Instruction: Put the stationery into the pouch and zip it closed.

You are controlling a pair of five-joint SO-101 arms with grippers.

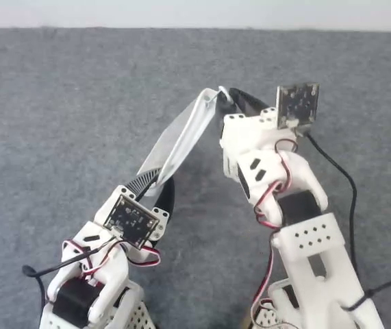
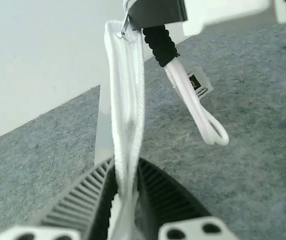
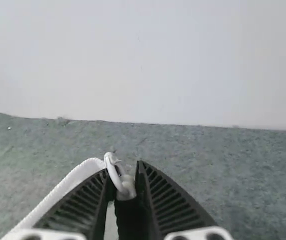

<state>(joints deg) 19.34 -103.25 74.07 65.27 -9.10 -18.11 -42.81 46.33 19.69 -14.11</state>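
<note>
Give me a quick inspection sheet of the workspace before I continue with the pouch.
Surface: grey felt mat.
Job's things: white pouch held off the mat, stretched between both grippers; its strap loop hangs free.
Clutter: nothing seen.
Grippers: left gripper shut on one end of the pouch; right gripper shut on the zipper pull at the other end.
Cables: red, white and black wires looped at both arms; black cable trailing beside the right arm.
Surroundings: pale wall behind the mat.

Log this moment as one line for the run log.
left gripper: shut on pouch end | right gripper: shut on zipper pull | pouch: held taut between grippers above table
</note>
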